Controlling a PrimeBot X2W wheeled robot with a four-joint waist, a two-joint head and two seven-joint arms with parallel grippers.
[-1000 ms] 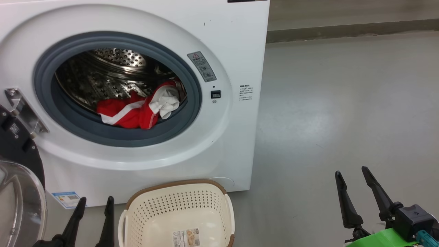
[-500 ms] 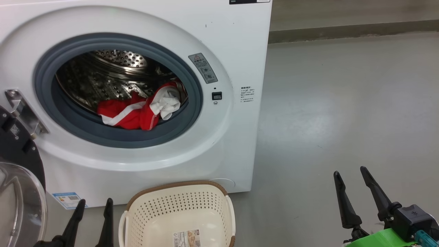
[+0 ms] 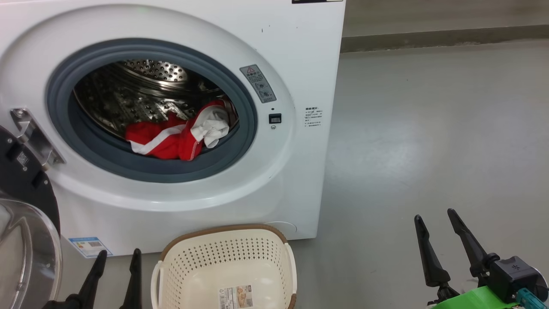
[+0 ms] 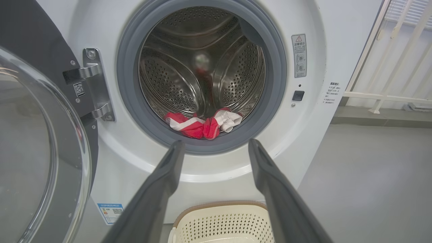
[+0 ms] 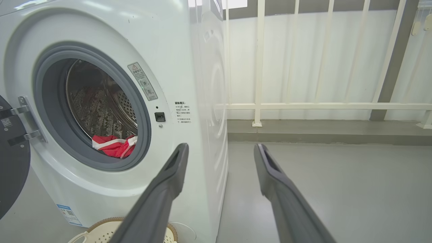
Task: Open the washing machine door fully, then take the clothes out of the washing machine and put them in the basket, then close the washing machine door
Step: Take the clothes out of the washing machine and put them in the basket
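Head view: only my camera and grippers have drifted; nothing else moved. The washing machine door [image 3: 25, 244] stands open, the clothes [image 3: 171, 140] lie inside the washing machine [image 3: 300, 64], the basket [image 3: 223, 230] empty below. My left gripper [image 3: 120, 252] and right gripper [image 3: 433, 214] wait, fingers apart, empty: unloading is next.
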